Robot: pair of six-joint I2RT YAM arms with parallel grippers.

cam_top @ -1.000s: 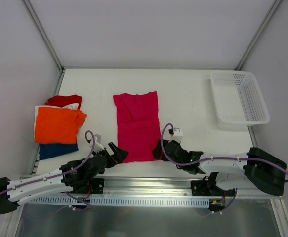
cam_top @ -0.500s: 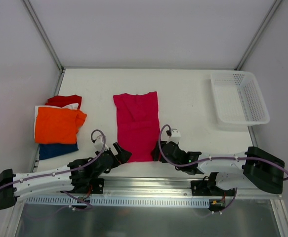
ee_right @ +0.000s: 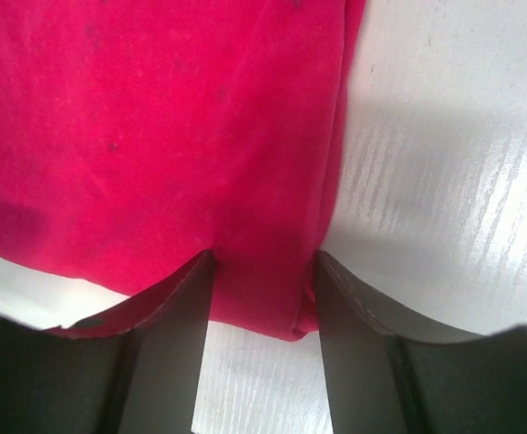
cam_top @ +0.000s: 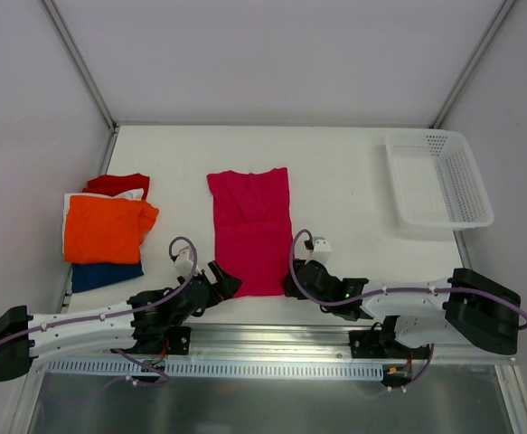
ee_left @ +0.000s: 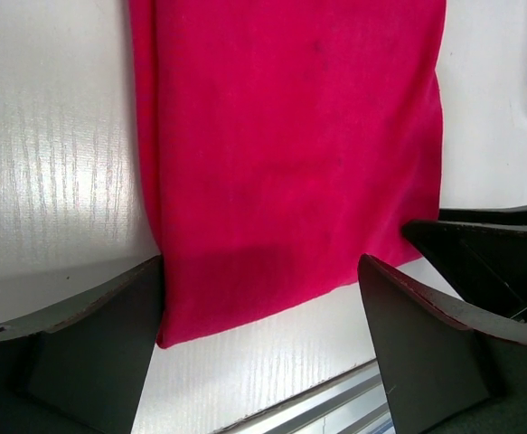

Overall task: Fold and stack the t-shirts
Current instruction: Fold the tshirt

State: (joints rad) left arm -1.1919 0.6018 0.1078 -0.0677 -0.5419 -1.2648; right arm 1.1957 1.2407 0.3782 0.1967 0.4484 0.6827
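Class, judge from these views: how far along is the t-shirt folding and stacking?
Done: the orange shirt, red shirt, dark blue shirt and white shirt lie piled at left. In hand: the magenta shirt lies as a narrow strip, left gripper and right gripper open astride its near corners. Left: probably a crosswise fold, then onto the pile.

Magenta-pink t-shirt (cam_top: 251, 231): in the overhead view its near left corner is partly covered by the left gripper (cam_top: 224, 279) and its near right corner by the right gripper (cam_top: 290, 278). Its far part is cut off by the top edge in both wrist views. Stack to the left of that shirt: the red t-shirt (cam_top: 118, 183), white t-shirt (cam_top: 133, 193) and dark blue t-shirt (cam_top: 105, 275) show only as strips around the orange t-shirt (cam_top: 108, 228) lying over them. Their folds are not discernible. Right wrist view: whether the fingers (ee_right: 168, 362) touch that shirt's corner is not discernible.
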